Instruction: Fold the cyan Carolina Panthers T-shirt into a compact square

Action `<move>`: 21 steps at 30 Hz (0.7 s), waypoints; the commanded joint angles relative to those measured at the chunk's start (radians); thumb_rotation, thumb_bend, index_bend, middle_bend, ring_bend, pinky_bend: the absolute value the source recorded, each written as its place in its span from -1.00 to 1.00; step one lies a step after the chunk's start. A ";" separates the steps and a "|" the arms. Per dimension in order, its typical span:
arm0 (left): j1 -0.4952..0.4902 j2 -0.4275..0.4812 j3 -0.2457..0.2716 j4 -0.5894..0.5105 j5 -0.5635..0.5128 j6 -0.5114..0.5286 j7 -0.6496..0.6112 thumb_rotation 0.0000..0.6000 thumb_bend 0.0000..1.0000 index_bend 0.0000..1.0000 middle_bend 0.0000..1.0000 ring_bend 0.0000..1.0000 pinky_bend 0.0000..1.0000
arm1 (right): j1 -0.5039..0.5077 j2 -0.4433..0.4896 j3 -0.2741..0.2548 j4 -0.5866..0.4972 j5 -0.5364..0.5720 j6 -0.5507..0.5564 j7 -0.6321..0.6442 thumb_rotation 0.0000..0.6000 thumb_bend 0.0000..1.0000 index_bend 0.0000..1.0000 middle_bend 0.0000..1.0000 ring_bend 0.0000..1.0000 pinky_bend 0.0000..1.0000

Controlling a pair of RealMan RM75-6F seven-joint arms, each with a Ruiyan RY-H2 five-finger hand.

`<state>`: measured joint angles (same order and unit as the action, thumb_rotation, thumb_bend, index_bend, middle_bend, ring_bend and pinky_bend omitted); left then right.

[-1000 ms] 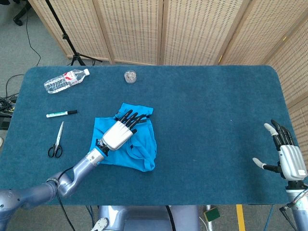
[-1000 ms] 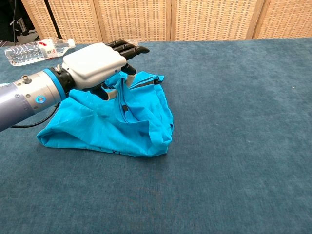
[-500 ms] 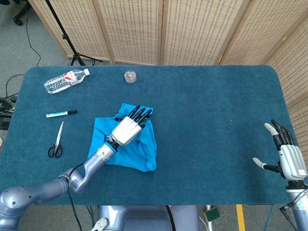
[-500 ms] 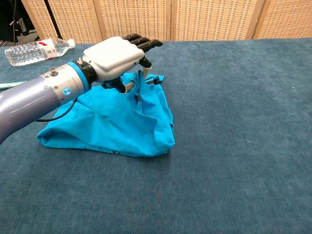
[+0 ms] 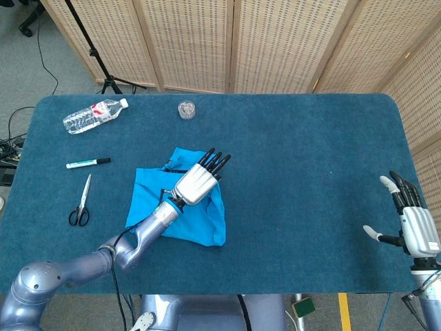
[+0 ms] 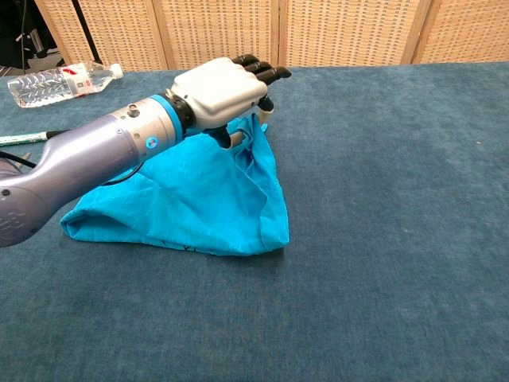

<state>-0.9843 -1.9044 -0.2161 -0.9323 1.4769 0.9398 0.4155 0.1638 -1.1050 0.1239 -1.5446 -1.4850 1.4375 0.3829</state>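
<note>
Cyan T-shirt (image 5: 180, 207) centre-left of frame, still lumpy bunch, not square. Left hand (image 5: 198, 181) pinching lifted fold. Right hand (image 5: 412, 224) lower right, spread, empty. Maybe halfway tbh.

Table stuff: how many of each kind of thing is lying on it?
T-shirt: 1
Water bottle: 1
Marker pen: 1
Scissors: 1
Small clear round container: 1
Total: 5

Silver-grey arms with blue wrist rings, white-backed left hand (image 6: 219, 86) and right hand (image 5: 417, 231), black fingers.
</note>
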 commanded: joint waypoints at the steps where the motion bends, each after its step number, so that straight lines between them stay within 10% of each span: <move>1: -0.016 -0.025 -0.015 0.022 -0.021 -0.011 0.016 1.00 -0.21 0.40 -1.00 -1.00 -1.00 | 0.000 0.000 0.000 0.001 0.001 0.000 0.003 1.00 -1.00 -1.00 -1.00 -1.00 -1.00; 21: -0.096 -0.118 -0.042 0.182 -0.063 -0.033 0.028 1.00 -0.27 0.38 -1.00 -1.00 -1.00 | -0.001 0.005 0.005 0.025 0.014 -0.011 0.045 1.00 -1.00 -1.00 -1.00 -1.00 -1.00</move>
<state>-1.0754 -2.0187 -0.2557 -0.7552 1.4152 0.9098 0.4468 0.1631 -1.1000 0.1285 -1.5195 -1.4708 1.4263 0.4277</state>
